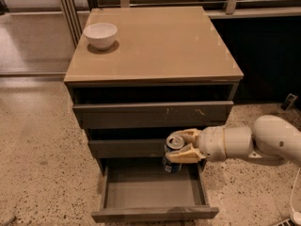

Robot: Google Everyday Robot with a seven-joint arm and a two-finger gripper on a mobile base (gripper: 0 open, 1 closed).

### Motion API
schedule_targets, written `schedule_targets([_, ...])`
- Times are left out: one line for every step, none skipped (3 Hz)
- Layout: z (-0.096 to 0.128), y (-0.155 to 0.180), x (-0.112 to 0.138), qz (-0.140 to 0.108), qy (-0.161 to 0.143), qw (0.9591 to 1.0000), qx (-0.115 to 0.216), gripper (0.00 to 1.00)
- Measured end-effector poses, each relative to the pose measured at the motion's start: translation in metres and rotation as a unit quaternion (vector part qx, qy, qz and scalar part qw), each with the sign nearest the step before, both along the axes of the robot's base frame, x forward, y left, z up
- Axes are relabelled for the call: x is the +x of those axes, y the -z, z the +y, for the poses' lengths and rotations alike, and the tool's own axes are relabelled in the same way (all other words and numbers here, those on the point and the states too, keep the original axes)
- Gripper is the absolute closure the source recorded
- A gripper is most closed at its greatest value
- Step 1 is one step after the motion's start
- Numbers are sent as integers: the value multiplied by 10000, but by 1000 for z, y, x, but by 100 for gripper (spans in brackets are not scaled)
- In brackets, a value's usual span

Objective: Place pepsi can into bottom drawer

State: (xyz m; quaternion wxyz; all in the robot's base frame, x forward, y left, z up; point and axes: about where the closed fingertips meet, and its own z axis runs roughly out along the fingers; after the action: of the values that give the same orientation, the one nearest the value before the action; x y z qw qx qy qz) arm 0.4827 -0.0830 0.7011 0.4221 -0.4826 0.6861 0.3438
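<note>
Jaws hold pepsi can (172, 164) over bottom drawer's (150, 188) rear.

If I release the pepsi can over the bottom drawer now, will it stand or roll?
The pepsi can sits roughly upright in the gripper, jaws shut on it, over the back of the open bottom drawer. Tall and narrow, it may tip if dropped; being round, it would then likely roll on the flat drawer bottom.

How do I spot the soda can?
Find the brown three-drawer cabinet; its bottom drawer is pulled open. Just above that drawer's back, the gripper is shut on the pepsi can. It is small, dark blue with a silver top, unlike the white bowl on the cabinet top.
</note>
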Motion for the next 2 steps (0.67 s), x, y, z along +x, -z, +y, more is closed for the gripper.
schedule_targets([5, 17, -9, 171, -64, 9998, 59, 100])
schedule_targets([5, 17, -9, 171, -64, 9998, 59, 100])
